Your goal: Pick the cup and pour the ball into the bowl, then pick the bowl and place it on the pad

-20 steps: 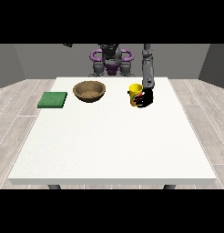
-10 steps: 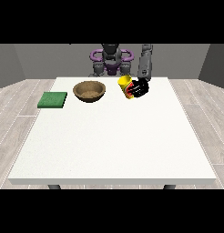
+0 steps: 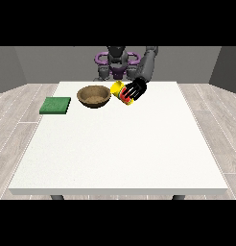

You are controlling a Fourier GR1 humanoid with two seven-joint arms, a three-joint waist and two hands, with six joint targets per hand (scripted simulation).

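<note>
Your hand (image 3: 135, 89) grasps the cup (image 3: 121, 91), tilted beside the bowl (image 3: 94, 95); next, I think, bring it over the bowl.

Hand at view's right (image 3: 135, 90) raised, fingers curled in grasp, arm angled down from shoulder. Other hand not visible.

Bright, even light; no visible shadows beneath the bowl (image 3: 94, 95) and table (image 3: 120, 144).
</note>
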